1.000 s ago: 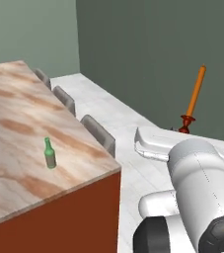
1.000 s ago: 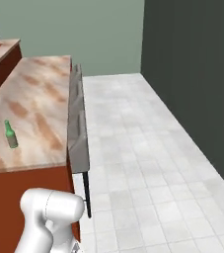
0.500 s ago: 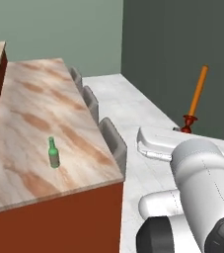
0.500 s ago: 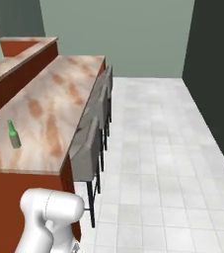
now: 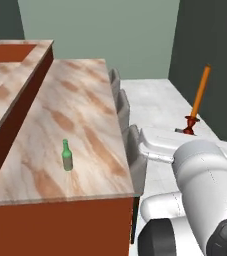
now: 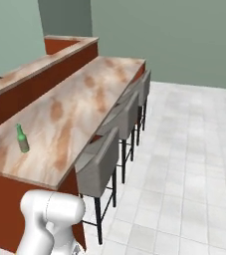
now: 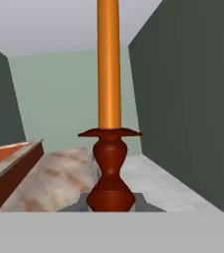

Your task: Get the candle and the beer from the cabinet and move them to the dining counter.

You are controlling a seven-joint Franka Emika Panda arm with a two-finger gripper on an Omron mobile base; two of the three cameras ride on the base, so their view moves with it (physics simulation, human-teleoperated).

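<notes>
My gripper (image 7: 111, 206) is shut on the dark red-brown holder base of the candle (image 7: 108, 64), whose orange stick rises upright. The candle (image 5: 200, 97) also stands above my white arm at the right of the left base view, out over the floor and apart from the counter. The beer (image 5: 67, 156), a small green bottle, stands upright on the dining counter (image 5: 87, 112) near its near end; it appears again as the beer (image 6: 22, 139) on the dining counter (image 6: 92, 92). The cabinet is out of view.
Grey bar stools (image 6: 102, 160) line the counter's floor side, the nearest stool (image 5: 133, 150) close to my arm. A raised red-brown ledge (image 5: 22, 75) runs along the counter's far side. Pale tiled floor (image 6: 189, 149) lies open to the right, bounded by a dark wall (image 5: 212, 45).
The whole picture has shifted, so the base has moved and the counter now runs lengthwise ahead. The candle stays in the gripper. The beer keeps its place on the counter.
</notes>
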